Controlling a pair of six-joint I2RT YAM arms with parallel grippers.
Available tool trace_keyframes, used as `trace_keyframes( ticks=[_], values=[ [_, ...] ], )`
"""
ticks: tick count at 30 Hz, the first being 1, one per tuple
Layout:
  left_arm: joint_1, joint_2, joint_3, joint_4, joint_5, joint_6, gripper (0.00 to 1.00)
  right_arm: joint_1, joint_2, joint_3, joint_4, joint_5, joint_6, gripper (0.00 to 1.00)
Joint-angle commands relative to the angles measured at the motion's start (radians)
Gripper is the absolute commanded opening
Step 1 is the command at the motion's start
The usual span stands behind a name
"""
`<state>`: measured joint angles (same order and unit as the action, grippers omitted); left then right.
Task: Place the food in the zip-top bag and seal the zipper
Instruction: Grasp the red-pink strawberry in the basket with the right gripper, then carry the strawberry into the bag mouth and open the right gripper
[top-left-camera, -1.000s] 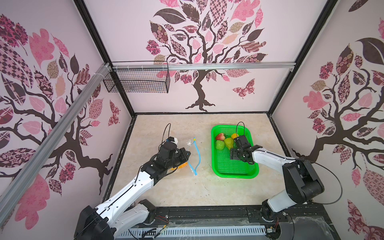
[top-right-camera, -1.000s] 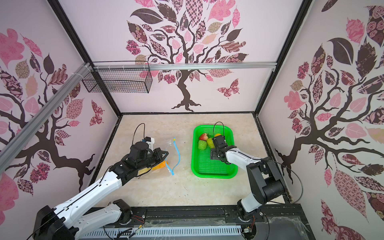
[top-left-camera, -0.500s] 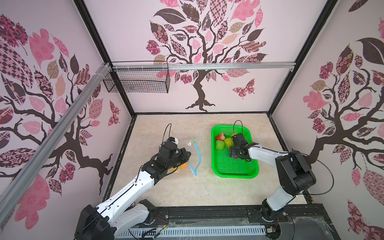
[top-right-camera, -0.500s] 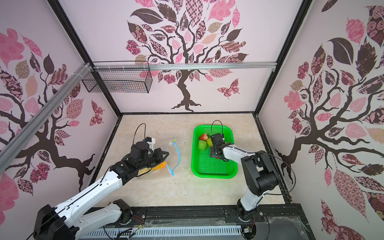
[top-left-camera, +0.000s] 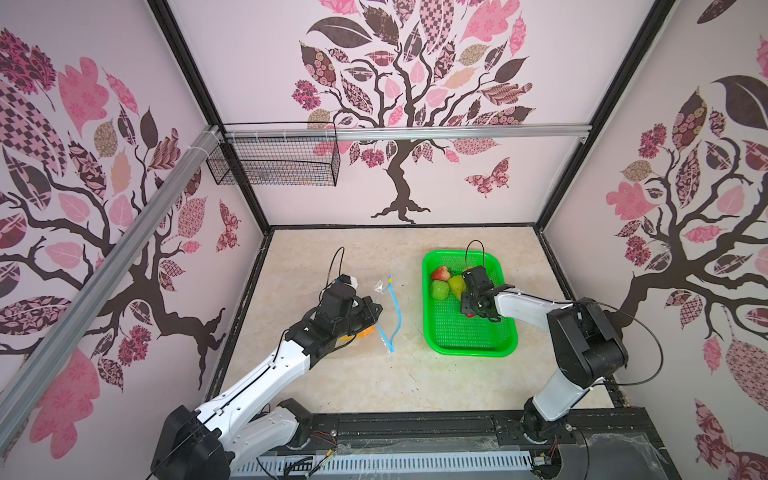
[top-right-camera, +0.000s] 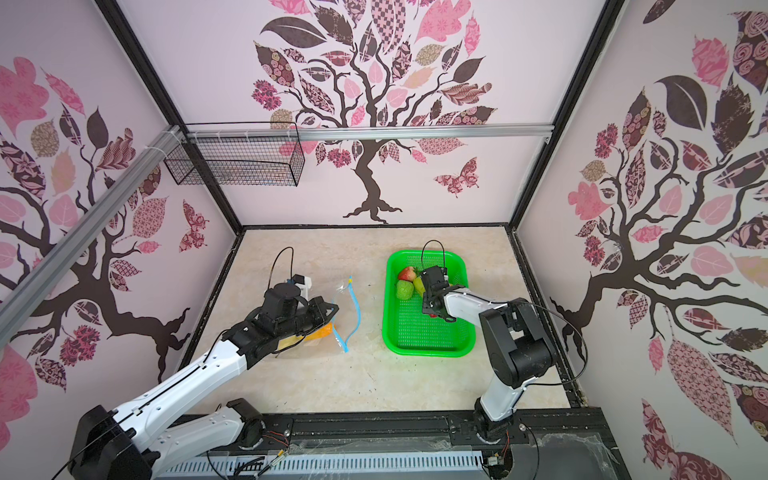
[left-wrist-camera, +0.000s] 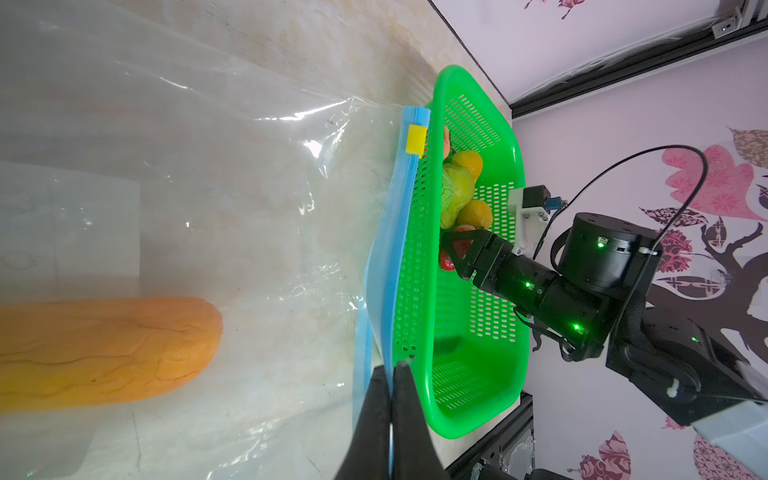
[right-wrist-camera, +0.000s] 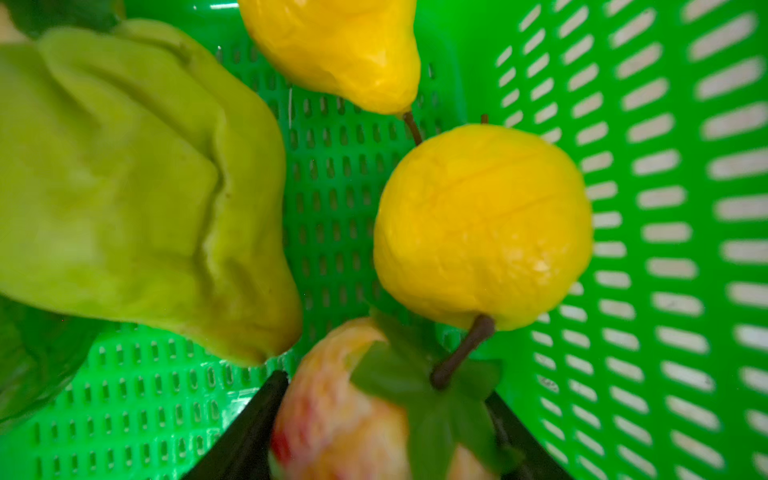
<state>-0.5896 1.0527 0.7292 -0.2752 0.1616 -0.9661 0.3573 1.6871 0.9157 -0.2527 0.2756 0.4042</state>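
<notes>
Since a second ago the right arm's elbow has swung toward the back wall, while the left arm and the bag lie as they did.

The right pincer (right-wrist-camera: 386, 395) sits low in the green basket (top-left-camera: 469, 351), closed from both sides on a strawberry (right-wrist-camera: 332, 419). Its black fingers (right-wrist-camera: 249, 424) press against the fruit's flanks, and the fruit fills the gap between them. The left pincer (left-wrist-camera: 392, 368) is shut tight on the zipper (left-wrist-camera: 390, 249), pinching the blue strip near its middle and holding the mouth of the zip-top bag (left-wrist-camera: 249, 187) raised. Inside the bag lies a loaf of bread.

In both top views the right wrist hides its own fingertips – only a sliver of red shows beneath it. The left arm covers most of the bag there. The right wrist view is blurred, and the strawberry's lower part is cut off by the frame.

A round yellow fruit (right-wrist-camera: 482, 224) rests against the strawberry's leaves, with the basket wall just beside it. A green pear (right-wrist-camera: 124, 187) lies near on the other side, with a yellow pear (right-wrist-camera: 345, 50) beyond. The bag's mouth faces the basket across a strip of bare table (top-left-camera: 411, 299) – the front of the table is bare and wide.
</notes>
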Motion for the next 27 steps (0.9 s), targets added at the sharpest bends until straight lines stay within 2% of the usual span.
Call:
trace_keyframes(
  ticks=[1,8,12,20,24,27],
  values=[
    [0.003,0.001,-0.019,0.004,-0.004,0.016,0.00,-0.004,-0.033,0.007,-0.023,-0.005,0.001,0.56],
    [0.004,0.000,-0.020,0.006,-0.004,0.013,0.00,-0.004,-0.127,-0.019,-0.081,-0.065,-0.023,0.56],
    [0.003,0.004,-0.020,0.013,0.002,0.017,0.00,-0.003,-0.222,-0.053,-0.116,-0.148,-0.050,0.56],
    [0.004,0.036,-0.004,0.037,0.064,0.044,0.00,-0.001,-0.435,-0.074,-0.131,-0.438,-0.078,0.55],
    [0.001,0.058,0.014,0.043,0.094,0.056,0.00,0.015,-0.490,-0.062,-0.088,-0.579,-0.055,0.54],
    [-0.001,0.061,0.024,0.042,0.107,0.063,0.00,0.051,-0.503,-0.054,-0.038,-0.643,-0.045,0.54]
  ],
)
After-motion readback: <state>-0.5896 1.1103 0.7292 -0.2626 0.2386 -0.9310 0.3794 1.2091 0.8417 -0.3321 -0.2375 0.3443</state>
